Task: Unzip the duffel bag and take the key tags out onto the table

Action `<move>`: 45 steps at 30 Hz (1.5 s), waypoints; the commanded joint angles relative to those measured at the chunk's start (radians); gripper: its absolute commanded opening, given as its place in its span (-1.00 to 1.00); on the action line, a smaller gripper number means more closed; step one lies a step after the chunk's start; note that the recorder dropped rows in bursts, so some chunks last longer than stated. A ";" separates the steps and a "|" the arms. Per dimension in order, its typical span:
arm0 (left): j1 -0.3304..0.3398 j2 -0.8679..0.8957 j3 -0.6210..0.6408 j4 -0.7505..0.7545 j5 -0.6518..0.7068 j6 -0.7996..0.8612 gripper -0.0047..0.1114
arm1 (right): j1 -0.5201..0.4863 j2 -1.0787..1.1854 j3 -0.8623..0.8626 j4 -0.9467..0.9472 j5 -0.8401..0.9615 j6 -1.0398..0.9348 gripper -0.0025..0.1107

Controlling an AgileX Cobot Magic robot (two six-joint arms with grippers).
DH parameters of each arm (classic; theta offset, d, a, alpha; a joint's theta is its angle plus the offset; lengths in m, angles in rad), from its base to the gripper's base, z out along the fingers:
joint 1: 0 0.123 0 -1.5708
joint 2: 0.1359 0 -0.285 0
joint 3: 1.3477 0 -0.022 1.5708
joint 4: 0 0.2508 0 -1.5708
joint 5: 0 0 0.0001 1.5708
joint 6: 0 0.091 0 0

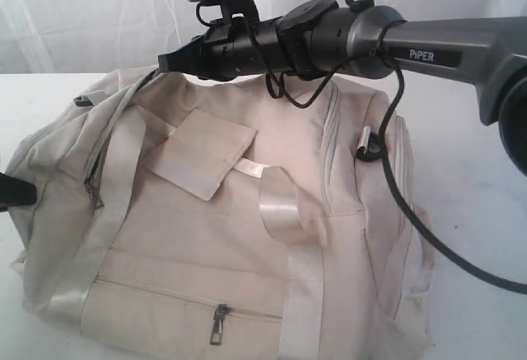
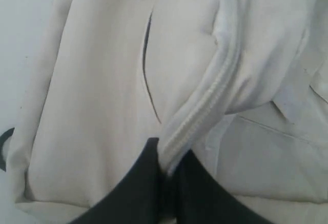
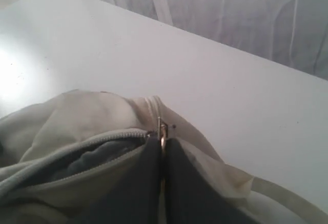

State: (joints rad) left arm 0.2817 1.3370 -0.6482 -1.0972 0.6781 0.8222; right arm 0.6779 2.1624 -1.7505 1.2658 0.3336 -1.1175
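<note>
— Right claw (image 3: 163, 143)?
— Pinched tight on the zipper pull (image 3: 162, 129); beside it the zip gapes over grey lining (image 3: 89, 161).
— Left claw (image 2: 168, 158)?
— Clamped on a ribbed band (image 2: 205, 106) of the duffel bag (image 2: 102, 106), which lies on the bench (image 3: 230, 90) stretching beyond both.

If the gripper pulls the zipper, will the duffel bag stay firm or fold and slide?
Probably floppy: the duffel bag sags and creases, bunching at the left gripper. It may slide when the right gripper tugs the zipper pull; the table looks smooth.
</note>
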 commanded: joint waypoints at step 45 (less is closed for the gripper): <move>-0.493 0.338 -0.517 -0.321 -0.489 0.879 -0.05 | -0.018 -0.097 -0.010 -0.005 0.154 0.049 -0.96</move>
State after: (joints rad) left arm -0.2064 1.6719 -1.1593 -1.3936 0.2106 1.7004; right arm 0.6677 2.0895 -1.7505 1.2558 0.4831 -1.0725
